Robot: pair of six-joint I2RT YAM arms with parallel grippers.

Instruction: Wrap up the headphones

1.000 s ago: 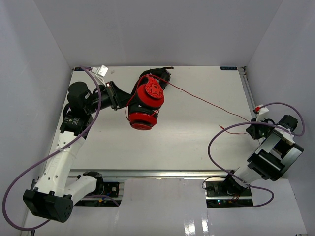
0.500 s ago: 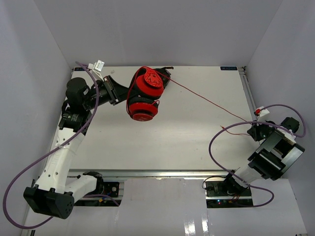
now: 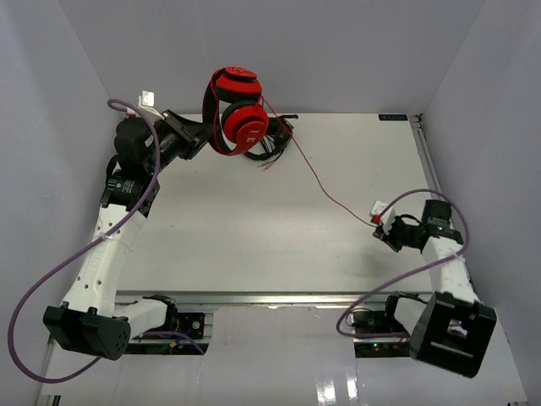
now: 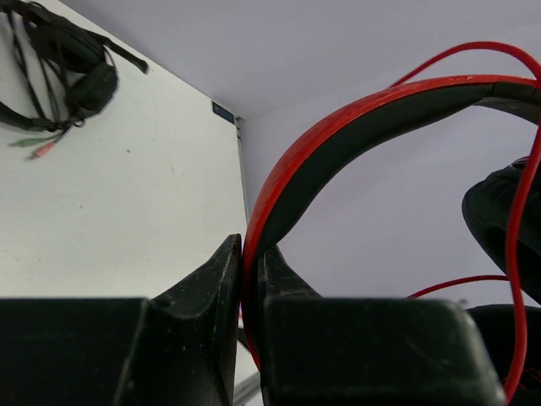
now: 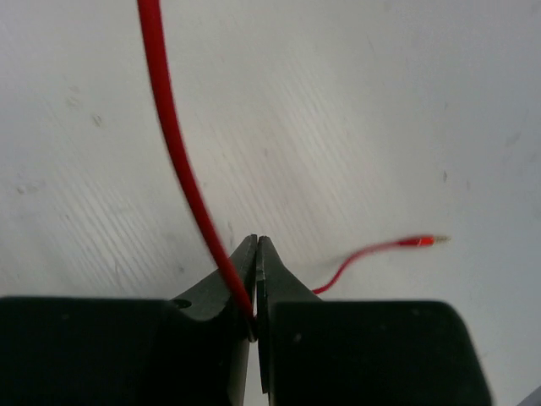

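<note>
- The left claw (image 4: 246,254) was clamped on the red headband (image 4: 338,127) of the headphones (image 3: 237,114). It held them aloft over the far-left corner of the worktop (image 3: 254,245), with the ear cups (image 3: 245,127) hanging close to the back wall (image 3: 338,51). This looked like a way to get the set off the surface so that cable could pass around it.
- The right claw (image 5: 256,249) was pinched shut on the thin red cable (image 5: 173,135) near its free end. Only a short tail and the plug tip (image 5: 423,242) trailed beyond the jaws, so most of the length stayed under that arm's control.
- Between the two arms the cable ran in a slack curve from the cups down across the worktop to the near-right side. It seemed to need drawing tight, since a stretched lead winds more neatly than a slack one.
- Thin red strands showed beside the band and cup in the left wrist view. How many turns, if any, were already on could not be told, and most of the wrapping appeared to lie ahead.
- A pair of black headphones (image 3: 275,139) lay on the worktop just below the raised red set, apart from both claws. Their loose leads sat near the red cable's path and could snag it.
</note>
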